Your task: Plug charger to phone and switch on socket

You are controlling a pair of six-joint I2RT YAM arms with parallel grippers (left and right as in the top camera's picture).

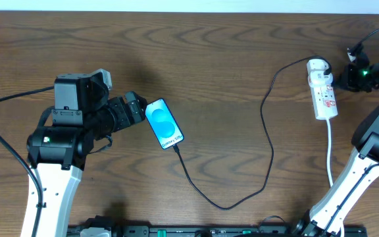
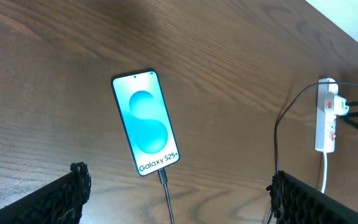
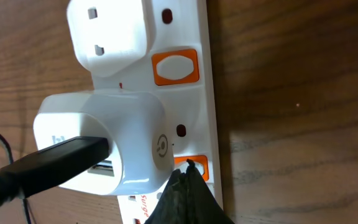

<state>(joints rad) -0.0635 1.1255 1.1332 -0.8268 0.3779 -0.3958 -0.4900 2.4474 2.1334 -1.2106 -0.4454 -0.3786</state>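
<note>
The phone (image 1: 164, 124) lies face up with its blue screen lit, and also shows in the left wrist view (image 2: 145, 121). The charger's black cable (image 1: 226, 206) loops across the table, and its plug tip (image 2: 162, 175) sits in the phone's bottom port. The white adapter (image 3: 104, 143) is plugged into the socket strip (image 1: 324, 94). My left gripper (image 1: 139, 110) is open and empty just left of the phone, above the cable in its own view (image 2: 179, 179). My right gripper (image 3: 188, 169) is shut, its tip touching the strip's orange switch (image 3: 197, 165), and it is at the strip's right side in the overhead view (image 1: 342, 77).
A rounded white plug (image 3: 107, 31) sits in the strip's end outlet beside a second orange switch (image 3: 174, 67). The strip's white cord (image 1: 329, 151) runs toward the front edge. The right arm's base (image 1: 347, 191) stands at the front right.
</note>
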